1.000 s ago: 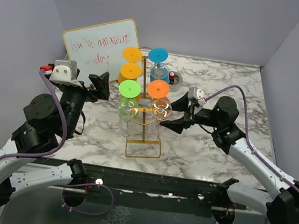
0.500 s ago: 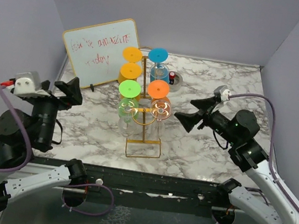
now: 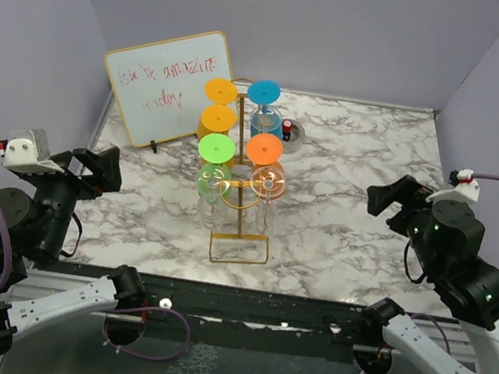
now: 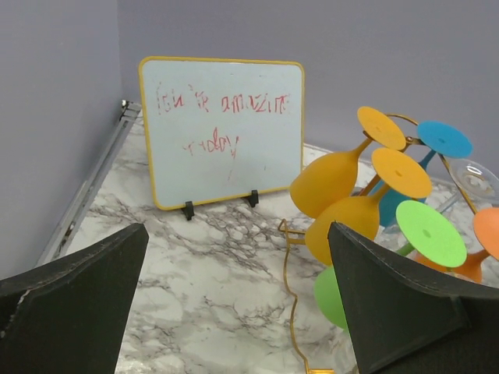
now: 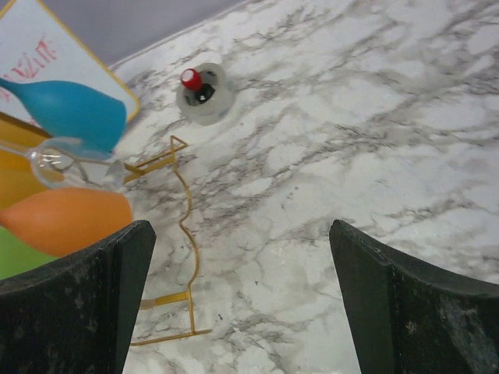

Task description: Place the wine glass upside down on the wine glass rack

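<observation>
Both arms sit well apart from the wine glass rack [image 3: 242,223], the left gripper [image 3: 102,174] and right gripper [image 3: 389,199] each with fingers spread wide and empty; that suits a finished job, since the orange-footed wine glass [image 3: 267,178] hangs foot-up on the rack's right side, apparently seated in its loop. Only the top view shows this spacing; the left wrist view faces the whiteboard [image 4: 222,128]; the right wrist view adds the rack's base wire and a round dish [image 5: 204,92].

Eight wine glasses [image 4: 327,183], one rack [image 3: 243,219]
</observation>
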### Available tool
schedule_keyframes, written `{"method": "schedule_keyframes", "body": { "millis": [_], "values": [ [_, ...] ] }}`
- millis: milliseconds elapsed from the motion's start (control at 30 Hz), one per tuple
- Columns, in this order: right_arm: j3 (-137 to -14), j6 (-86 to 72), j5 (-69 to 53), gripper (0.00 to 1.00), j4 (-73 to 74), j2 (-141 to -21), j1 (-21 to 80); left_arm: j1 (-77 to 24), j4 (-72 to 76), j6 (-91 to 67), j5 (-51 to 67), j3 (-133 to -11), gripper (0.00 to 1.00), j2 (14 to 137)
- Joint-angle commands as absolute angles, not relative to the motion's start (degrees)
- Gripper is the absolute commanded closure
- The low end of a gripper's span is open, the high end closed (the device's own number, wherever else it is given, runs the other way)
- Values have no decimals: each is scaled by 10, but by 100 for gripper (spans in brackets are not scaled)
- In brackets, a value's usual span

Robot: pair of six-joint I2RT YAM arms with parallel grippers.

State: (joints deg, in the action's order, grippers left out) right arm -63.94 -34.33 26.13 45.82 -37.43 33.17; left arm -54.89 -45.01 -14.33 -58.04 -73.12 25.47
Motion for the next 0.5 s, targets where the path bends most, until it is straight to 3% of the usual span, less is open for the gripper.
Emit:
{"method": "schedule_keyframes", "body": {
  "millis": [0, 233, 467],
  "values": [
    [-703, -390, 364, 1, 628, -373, 334, -550, -540, -163, -522, -776, 1, 271],
    [-765, -343, 363, 2, 632, -349, 334, -548, -546, -150, -492, -807, 1, 266],
    [-749, -335, 347, 3, 597, -346, 333, -548, -545, -154, -496, -813, 1, 272]
  ]
}}
